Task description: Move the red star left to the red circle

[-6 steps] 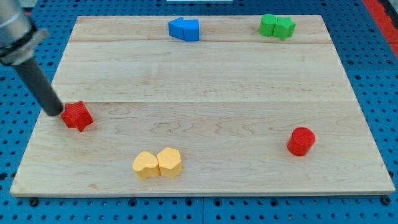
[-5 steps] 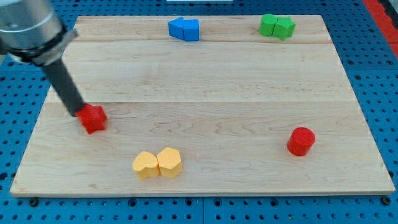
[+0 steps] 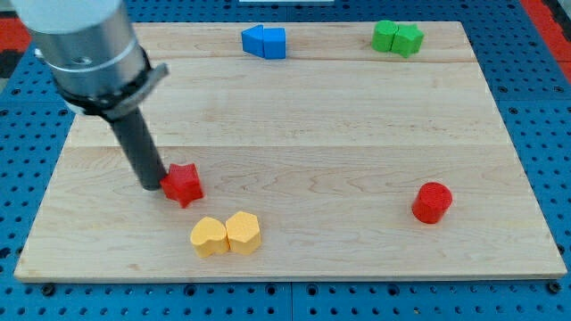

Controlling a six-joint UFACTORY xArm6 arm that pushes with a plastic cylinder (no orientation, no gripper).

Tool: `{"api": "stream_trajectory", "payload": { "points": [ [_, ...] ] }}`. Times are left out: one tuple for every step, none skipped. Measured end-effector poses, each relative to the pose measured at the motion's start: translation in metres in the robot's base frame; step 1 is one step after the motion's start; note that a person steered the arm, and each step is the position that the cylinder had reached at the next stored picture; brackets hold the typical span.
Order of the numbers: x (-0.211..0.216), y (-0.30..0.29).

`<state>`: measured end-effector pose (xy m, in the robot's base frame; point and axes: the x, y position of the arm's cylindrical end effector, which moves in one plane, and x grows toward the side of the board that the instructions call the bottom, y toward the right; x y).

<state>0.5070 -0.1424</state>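
Observation:
The red star [image 3: 183,185] lies on the wooden board at the view's lower left. My tip [image 3: 153,185] touches the star's left side, with the dark rod rising up and to the left from it. The red circle [image 3: 433,201] stands far off at the view's lower right, well apart from the star.
Two yellow blocks [image 3: 226,234] sit side by side just below and right of the star. A blue block [image 3: 265,42] lies at the top centre and a green block [image 3: 398,37] at the top right. The board's near edge [image 3: 285,276] runs along the bottom.
My tip has moved right and slightly down, pushing the red star to the right from near the board's left edge toward the yellow blocks. The other blocks have not moved.

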Motion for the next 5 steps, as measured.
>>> {"api": "stream_trajectory", "payload": {
  "points": [
    [0.002,0.078],
    [0.002,0.165],
    [0.002,0.218],
    [-0.001,0.222],
    [-0.002,0.249]
  ]
}}
